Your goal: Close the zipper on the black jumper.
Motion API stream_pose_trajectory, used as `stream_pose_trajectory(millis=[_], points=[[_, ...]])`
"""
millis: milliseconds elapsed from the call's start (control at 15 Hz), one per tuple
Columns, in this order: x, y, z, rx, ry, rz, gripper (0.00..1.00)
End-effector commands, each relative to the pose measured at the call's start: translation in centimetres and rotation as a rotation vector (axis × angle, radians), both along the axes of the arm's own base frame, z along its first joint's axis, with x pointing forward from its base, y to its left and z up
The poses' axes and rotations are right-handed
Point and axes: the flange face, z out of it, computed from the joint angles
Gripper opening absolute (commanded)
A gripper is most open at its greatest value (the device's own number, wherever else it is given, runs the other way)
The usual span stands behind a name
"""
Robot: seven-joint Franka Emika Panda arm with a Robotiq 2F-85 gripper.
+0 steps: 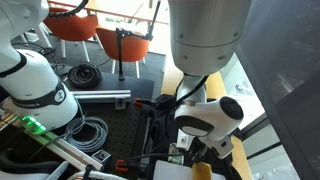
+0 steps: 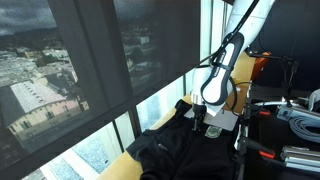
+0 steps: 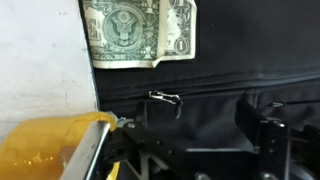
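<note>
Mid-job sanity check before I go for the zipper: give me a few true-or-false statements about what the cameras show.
1. A dollar bill lies partly over the black jumper in the wrist view. True.
2. The gripper is shut on the zipper pull. False: the jaws stand apart and the pull lies free on the fabric.
3. Orange chairs stand in the background in an exterior view. True.
4. The jumper hangs from a chair. False: in an exterior view it lies spread out beside the window.
</note>
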Motion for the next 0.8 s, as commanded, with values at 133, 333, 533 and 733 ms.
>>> stream_pose_trajectory(millis=[133,333,533,733], points=[[0.73,-0.24,-0.21,-0.005,-0.019,0.004,0.42],[0.78,-0.17,-0.15,-0.006,-0.020,0.004,0.20],[0.87,-0.30,-0.18,-0.010,-0.017,-0.001,0.00],[0.97,-0.64,-0.11,-0.014,-0.016,-0.007,0.02]])
